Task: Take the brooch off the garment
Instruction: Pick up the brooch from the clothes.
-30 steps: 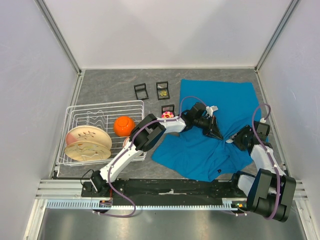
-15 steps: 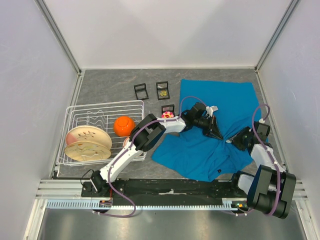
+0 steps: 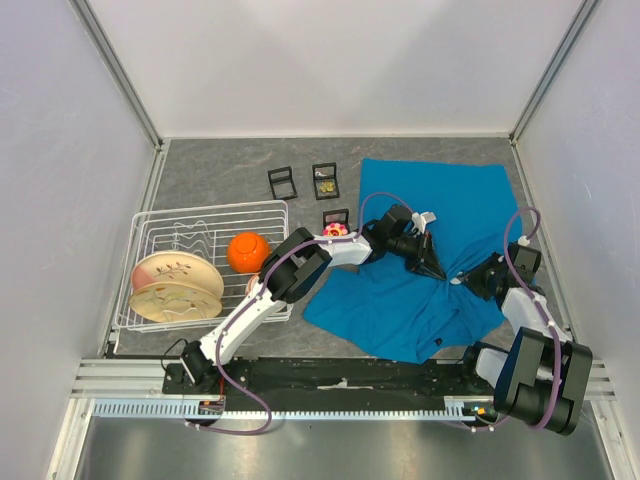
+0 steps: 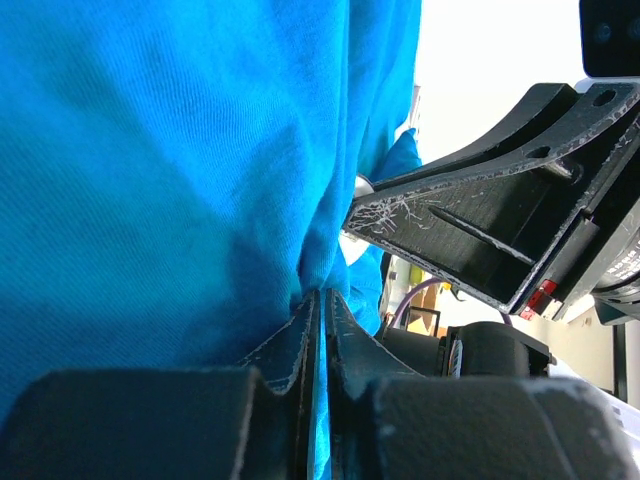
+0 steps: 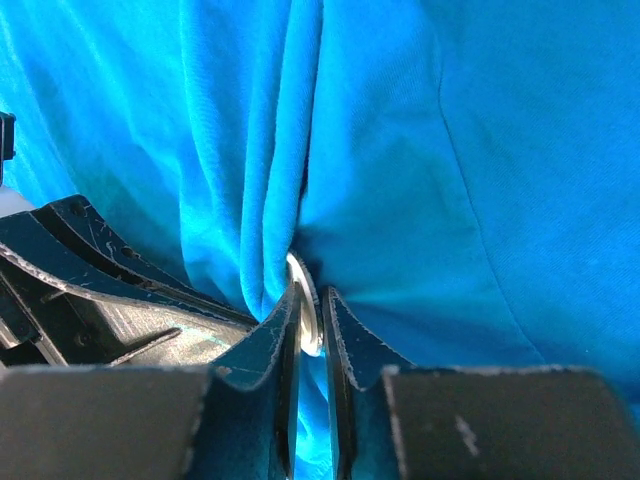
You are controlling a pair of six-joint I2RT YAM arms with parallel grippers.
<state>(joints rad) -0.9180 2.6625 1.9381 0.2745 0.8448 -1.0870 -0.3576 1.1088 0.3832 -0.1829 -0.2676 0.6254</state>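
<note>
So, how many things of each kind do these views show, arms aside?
Small black square display stands: 3
Teal-blue cloth T-shirt: 1
Silver round metal brooch: 1
White wire dish rack: 1
Round orange bowl: 1
Beige flowered ceramic plates: 2
Small red-and-white trinket: 1
Total: 10

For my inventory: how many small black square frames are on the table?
3: two small black square frames side by side at the back, one nearer, beside the teal cloth T-shirt. Others may be hidden.

no readable text, labels or numbers — none on any surface in view
</note>
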